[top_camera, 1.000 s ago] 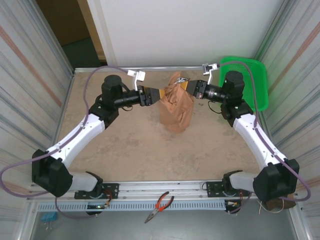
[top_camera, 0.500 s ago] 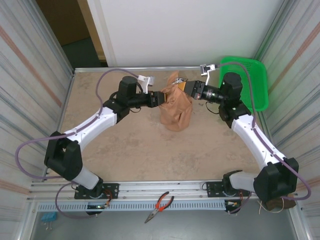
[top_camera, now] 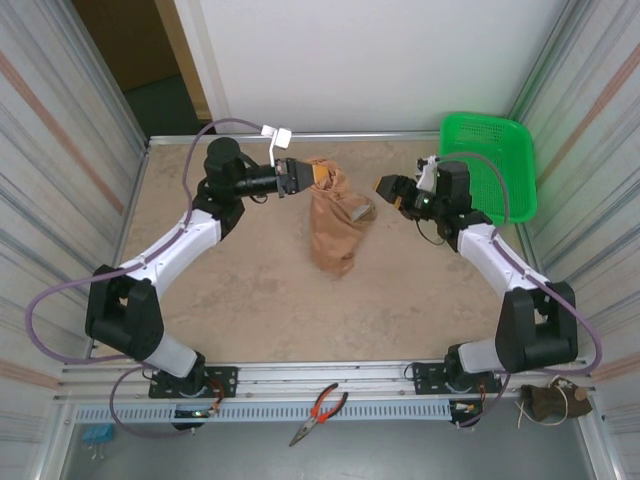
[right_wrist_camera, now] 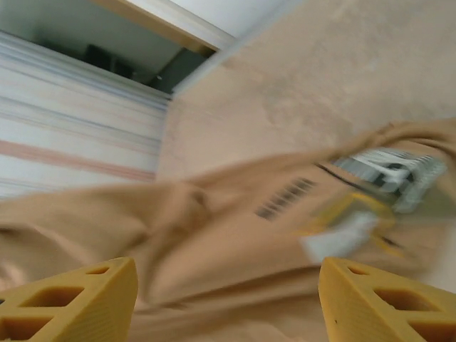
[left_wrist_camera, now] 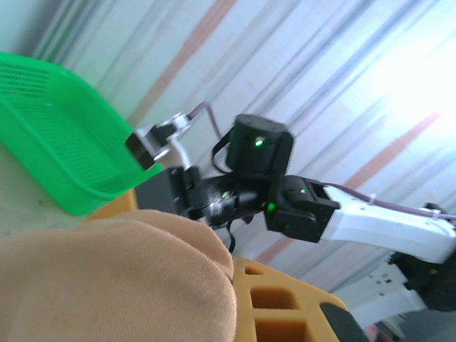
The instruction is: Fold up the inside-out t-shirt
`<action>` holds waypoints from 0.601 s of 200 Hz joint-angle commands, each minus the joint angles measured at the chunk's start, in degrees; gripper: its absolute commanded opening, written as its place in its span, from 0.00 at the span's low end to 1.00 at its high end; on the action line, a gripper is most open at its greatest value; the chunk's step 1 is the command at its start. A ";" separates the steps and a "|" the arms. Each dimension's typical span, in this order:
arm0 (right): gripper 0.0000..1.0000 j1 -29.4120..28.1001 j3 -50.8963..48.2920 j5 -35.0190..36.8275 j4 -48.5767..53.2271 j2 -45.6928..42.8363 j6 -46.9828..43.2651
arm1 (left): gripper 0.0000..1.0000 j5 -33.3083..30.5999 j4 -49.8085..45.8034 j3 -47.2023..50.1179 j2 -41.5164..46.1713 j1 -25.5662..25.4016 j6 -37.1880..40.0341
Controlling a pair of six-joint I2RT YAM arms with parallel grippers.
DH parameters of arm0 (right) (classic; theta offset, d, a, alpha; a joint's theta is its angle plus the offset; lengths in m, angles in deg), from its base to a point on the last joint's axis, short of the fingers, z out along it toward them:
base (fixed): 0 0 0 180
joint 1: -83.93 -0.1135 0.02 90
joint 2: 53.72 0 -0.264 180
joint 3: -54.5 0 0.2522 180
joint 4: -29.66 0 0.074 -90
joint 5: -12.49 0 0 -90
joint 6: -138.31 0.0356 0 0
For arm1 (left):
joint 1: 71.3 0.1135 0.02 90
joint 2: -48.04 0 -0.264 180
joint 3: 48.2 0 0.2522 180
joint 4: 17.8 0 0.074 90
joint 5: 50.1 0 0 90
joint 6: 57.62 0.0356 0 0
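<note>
Your left gripper (top_camera: pixel 312 176) is clamped on the top of the t-shirt (top_camera: pixel 335 225), near the far edge of the table (top_camera: pixel 250 310) and left of centre. The shirt hangs from that grip as a bunched tan column, trailing toward you, and its lower end reaches the table. In the left wrist view you see the fabric (left_wrist_camera: pixel 107 278) bulging against the yellow finger (left_wrist_camera: pixel 285 310), with the basket (left_wrist_camera: pixel 57 142) beyond it. Your right gripper (top_camera: pixel 383 186) stands just to the right of the shirt, apart from it, pointing at it with its jaws spread and nothing held. In the right wrist view its two yellow fingers (right_wrist_camera: pixel 71 303) sit wide apart at the bottom edge, with the blurred shirt (right_wrist_camera: pixel 214 228) ahead of them. The green basket (top_camera: pixel 495 165) sits in the far right corner.
</note>
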 commanded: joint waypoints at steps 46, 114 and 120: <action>0.72 -9.39 5.15 4.62 5.07 -13.82 -7.35 | 0.00 6.89 12.85 -2.48 -3.54 0.52 -9.58; 0.64 -19.28 11.97 9.17 2.02 -3.11 -8.48 | 0.00 5.88 13.73 -2.19 -3.16 0.28 -11.13; 0.54 -19.29 12.21 9.52 1.73 -2.38 -8.36 | 0.00 5.96 13.65 -2.17 -3.07 0.19 -11.06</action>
